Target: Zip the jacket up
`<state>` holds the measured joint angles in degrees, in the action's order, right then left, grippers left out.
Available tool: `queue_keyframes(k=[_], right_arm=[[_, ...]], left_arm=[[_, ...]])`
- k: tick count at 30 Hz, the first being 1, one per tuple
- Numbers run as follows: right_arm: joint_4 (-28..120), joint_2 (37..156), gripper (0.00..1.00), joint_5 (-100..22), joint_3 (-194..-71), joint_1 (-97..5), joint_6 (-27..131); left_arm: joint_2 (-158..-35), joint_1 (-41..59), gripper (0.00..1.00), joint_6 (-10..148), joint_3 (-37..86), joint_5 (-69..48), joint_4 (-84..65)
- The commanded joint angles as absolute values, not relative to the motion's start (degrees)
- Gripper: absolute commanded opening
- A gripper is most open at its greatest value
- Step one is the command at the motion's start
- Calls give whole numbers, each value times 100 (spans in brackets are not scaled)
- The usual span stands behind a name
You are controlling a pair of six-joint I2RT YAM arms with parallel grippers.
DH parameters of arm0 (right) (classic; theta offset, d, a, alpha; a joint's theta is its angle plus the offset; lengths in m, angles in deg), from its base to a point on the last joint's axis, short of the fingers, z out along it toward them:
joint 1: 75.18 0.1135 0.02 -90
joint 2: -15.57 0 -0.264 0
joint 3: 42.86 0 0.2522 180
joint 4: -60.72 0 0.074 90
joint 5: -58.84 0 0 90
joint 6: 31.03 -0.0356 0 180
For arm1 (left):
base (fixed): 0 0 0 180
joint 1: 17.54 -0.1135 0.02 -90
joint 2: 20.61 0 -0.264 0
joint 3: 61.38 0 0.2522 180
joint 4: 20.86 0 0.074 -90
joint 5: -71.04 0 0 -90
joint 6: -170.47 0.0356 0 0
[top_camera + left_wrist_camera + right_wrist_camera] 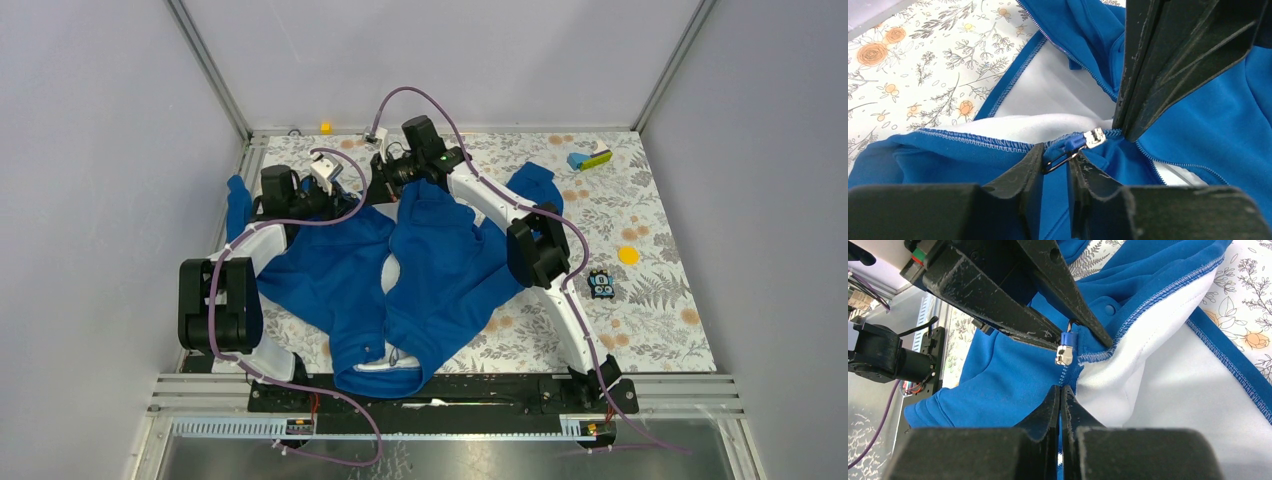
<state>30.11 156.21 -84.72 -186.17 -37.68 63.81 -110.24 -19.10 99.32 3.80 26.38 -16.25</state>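
Note:
The blue jacket (440, 260) lies spread on the table with its front open and white lining showing (1048, 95). Both grippers meet at its far end, where the zipper starts. My left gripper (1057, 156) has its fingers closing around the blue zipper pull (1073, 145), just behind the silver slider (1094, 137). In the right wrist view the same slider (1064, 355) hangs between the left gripper's fingertips (1073, 335) above and my right gripper (1061, 390) below. The right gripper is shut on the jacket's zipper edge just under the slider. From above, the left gripper (350, 192) and right gripper (385, 185) nearly touch.
On the floral tablecloth (650, 320) to the right lie a blue and green block (590, 158), a yellow disc (628, 255) and a small dark object (600, 285). A small yellow piece (325, 127) sits at the back rail. Walls close in the table on three sides.

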Motion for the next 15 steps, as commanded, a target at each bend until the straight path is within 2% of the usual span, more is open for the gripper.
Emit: queue_keyframes(k=[1, 7, 8, 13, 14, 15], right_arm=[[3163, 15602, 0, -8537, -18814, -3775, 6355], [3164, 15609, 0, -8363, -18798, -3774, 6296], [3163, 15599, 0, -8292, -18801, -3777, 6273], [3166, 15557, 0, -7880, -18819, -3794, 6123], [3166, 15534, 3, -7792, -18813, -3807, 6084], [3171, 15512, 11, -7721, -18807, -3827, 6019]], left_arm=[[-10824, -1934, 19, 9971, 425, 2677, -1941], [-10750, -1932, 6, 9908, 469, 2714, -1931], [-10743, -1931, 1, 9901, 487, 2714, -1910], [-10736, -1928, 0, 9877, 561, 2705, -1849], [-10736, -1931, 0, 9868, 587, 2697, -1823], [-10741, -1934, 0, 9869, 597, 2688, -1817]])
